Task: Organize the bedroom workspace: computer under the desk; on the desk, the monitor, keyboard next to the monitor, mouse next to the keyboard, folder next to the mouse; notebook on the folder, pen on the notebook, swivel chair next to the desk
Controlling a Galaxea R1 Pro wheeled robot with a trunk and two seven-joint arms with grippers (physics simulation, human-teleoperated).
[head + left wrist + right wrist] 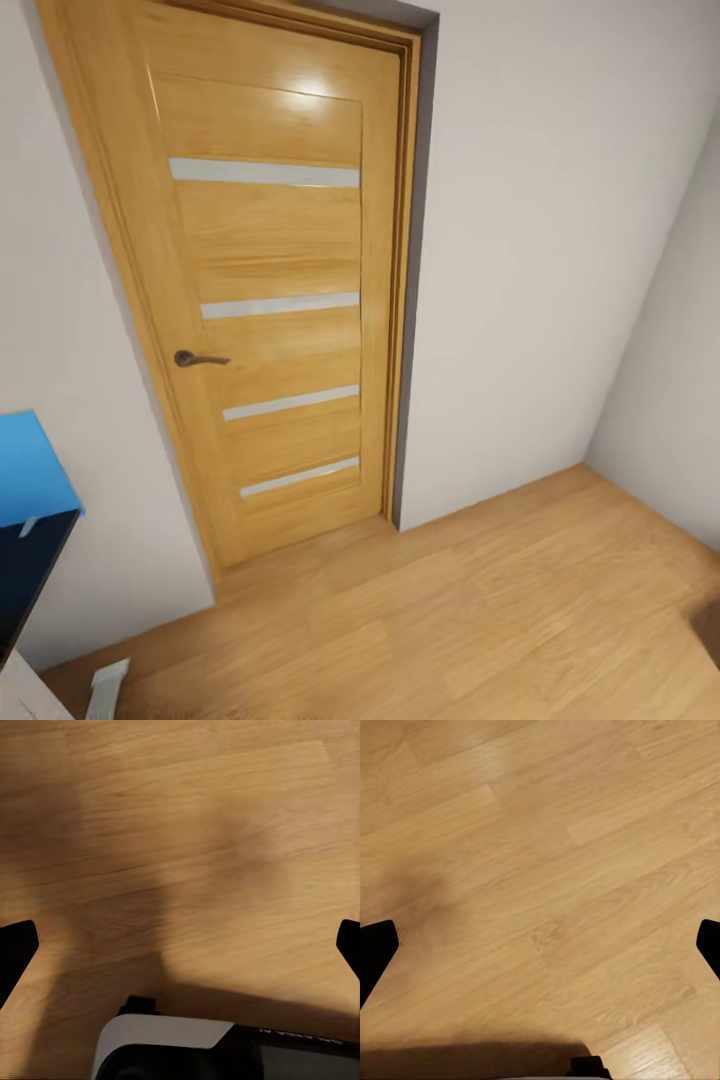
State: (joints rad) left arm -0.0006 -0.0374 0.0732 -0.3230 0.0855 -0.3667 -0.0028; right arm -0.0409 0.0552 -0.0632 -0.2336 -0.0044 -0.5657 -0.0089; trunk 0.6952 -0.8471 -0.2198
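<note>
Oak-toned door [265,300]: closed, tall, glossy honey wood with 4 narrow frosted strips across it; it fills the left half of the head view, set in a matching frame with a grey edge on its right.
Door handle [198,358]: dark metal lever on a round rose, on the door's left side, about mid-height.
Walls [540,250]: plain off-white, matte; they meet in a corner at far right.
Floor [450,620]: light wooden planks with visible grain, running from the door's foot toward the near right; a dark shadow patch lies at the right edge.
Desk panel: bright blue, flat, seen at the left edge of the head view, standing upright along the far edge of the desk, with a small whitish tab just below it.
Desk [25,570]: only a glossy black slice shows below the panel at near left.
White pieces [105,688]: a pale slanted bar and a white surface at the near-left bottom corner; I cannot tell what they are.
Left gripper [180,945]: black fingertips at both side edges of the left wrist view, spread wide, nothing between them, shadowed floor beyond; a white and black rounded body of the robot [217,1050] lies below.
Right gripper [540,945]: black fingertips likewise wide apart and bare over sunlit planks.
</note>
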